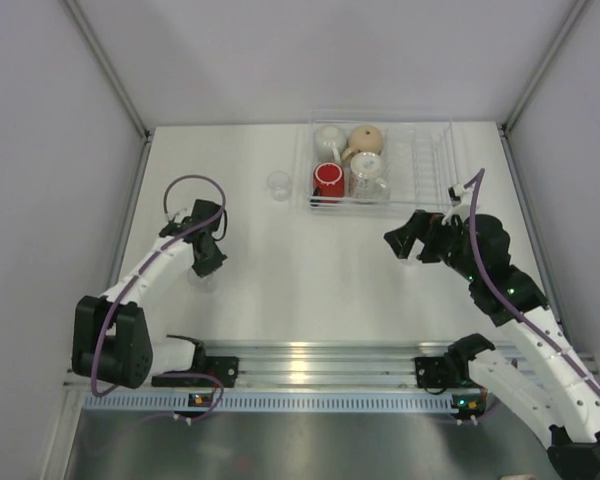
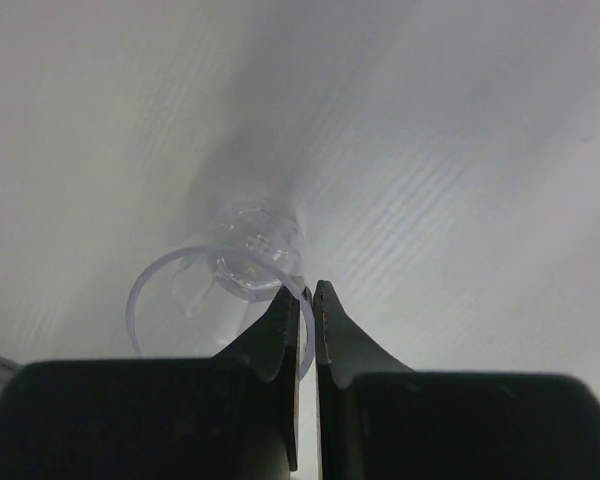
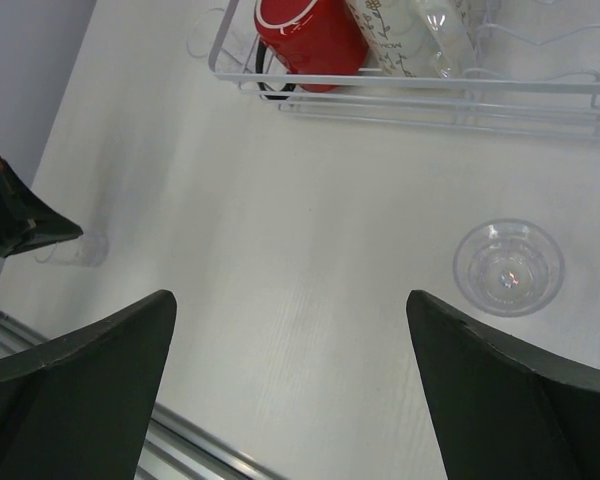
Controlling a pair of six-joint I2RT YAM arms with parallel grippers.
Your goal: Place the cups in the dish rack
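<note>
Left tool [image 2: 308,290] pinching clear glass [image 2: 248,262] rim; right tool [image 3: 288,300] spread wide.

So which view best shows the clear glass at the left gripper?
Left wrist: the clear glass shows close up, its rim pinched by the shut left gripper. Top external shows only a faint patch of it beneath that gripper; right wrist, a pale outline at the left edge.

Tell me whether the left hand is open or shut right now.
Shut: the left hand pinches the rim of a small clear glass, fingers nearly touching.
</note>
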